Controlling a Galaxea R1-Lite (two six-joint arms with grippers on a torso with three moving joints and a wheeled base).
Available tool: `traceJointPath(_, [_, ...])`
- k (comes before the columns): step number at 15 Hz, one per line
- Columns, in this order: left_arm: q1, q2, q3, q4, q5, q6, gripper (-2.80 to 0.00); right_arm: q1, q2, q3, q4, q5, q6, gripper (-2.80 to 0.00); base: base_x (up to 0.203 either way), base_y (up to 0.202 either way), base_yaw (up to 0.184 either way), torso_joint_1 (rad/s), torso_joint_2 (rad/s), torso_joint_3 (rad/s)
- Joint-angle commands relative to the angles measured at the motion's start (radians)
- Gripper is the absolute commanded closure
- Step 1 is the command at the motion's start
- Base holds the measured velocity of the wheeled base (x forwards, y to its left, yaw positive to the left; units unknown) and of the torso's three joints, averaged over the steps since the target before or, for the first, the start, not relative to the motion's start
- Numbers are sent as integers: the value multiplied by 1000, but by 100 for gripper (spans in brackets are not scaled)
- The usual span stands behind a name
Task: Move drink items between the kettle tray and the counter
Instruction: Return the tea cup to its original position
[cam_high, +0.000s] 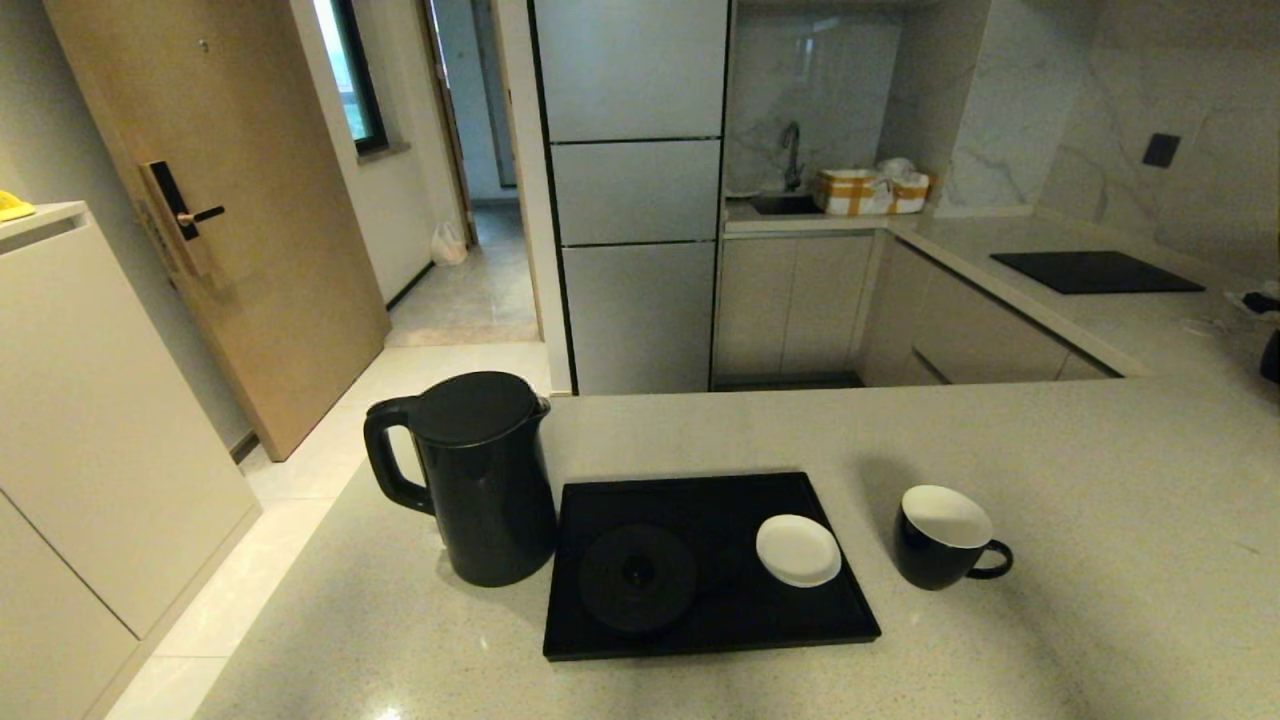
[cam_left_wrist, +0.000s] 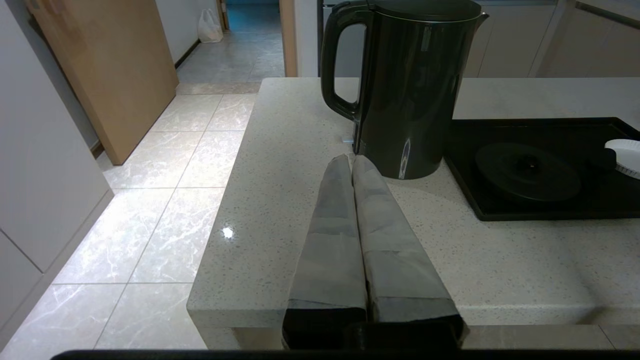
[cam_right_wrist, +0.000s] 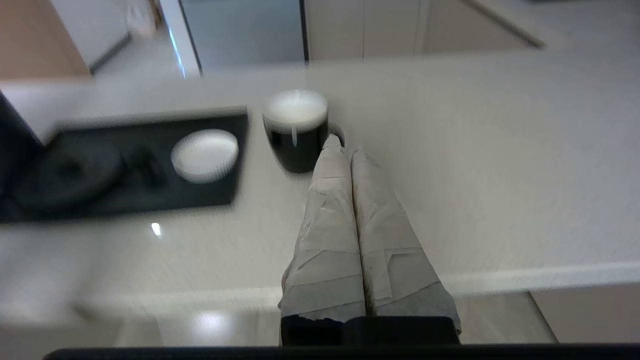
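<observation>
Counter (cam_high: 1050, 520): broad pale speckled stone, glossy. A hard, slick bed, so anything set down carelessly is likely to slide or knock.
Kettle tray (cam_high: 700, 490): flat black, low rim, lying on the counter between kettle and cup. It holds only the round kettle base (cam_high: 638, 577) and a small white saucer (cam_high: 798, 549).
Kettle (cam_high: 487, 480): stands upright on the counter, just beside the tray's left edge, loop handle turned away from the tray. Probably the heaviest piece, rigid and smooth-walled. The handle loop looks the safest hold, since the round body would slip between the fingers. Whether it holds water cannot be seen.
Cup (cam_high: 945, 537): upright on the counter to the right of the tray, near but apart from it, handle pointing away from the tray. Light, hard, likely ceramic and chippable. Best taken by the rim wall or the small handle.
Left gripper (cam_left_wrist: 351, 160): fingers pressed together, empty, high over the counter, pointing at the kettle's base.
Right gripper (cam_right_wrist: 344, 145): fingers together, empty, tips pointing toward the cup from some way back.
Head view: shows the whole layout, yet neither arm appears.
Wrist views: show both grippers, and the left one shows the gloss on the kettle's wall.
</observation>
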Motion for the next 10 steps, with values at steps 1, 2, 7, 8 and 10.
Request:
traceJointPath(1, [1, 2, 0, 0, 0, 0, 0, -1, 128, -221, 72, -5, 40, 0, 0, 0, 0, 0, 0, 0])
traceJointPath(2, [2, 2, 0, 0, 0, 0, 0, -3, 213, -333, 132, -8, 68, 0, 0, 0, 0, 0, 0, 0])
traceJointPath(7, [1, 2, 0, 0, 0, 0, 0, -6, 792, -477, 295, -9, 135, 0, 0, 0, 0, 0, 0, 0])
traceJointPath(8, [1, 2, 0, 0, 0, 0, 0, -1, 890, -421, 204, -8, 134, 0, 0, 0, 0, 0, 0, 0])
traceJointPath(10, [1, 2, 0, 0, 0, 0, 0, 10, 1086, -299, -61, -8, 133, 0, 0, 0, 0, 0, 0, 0])
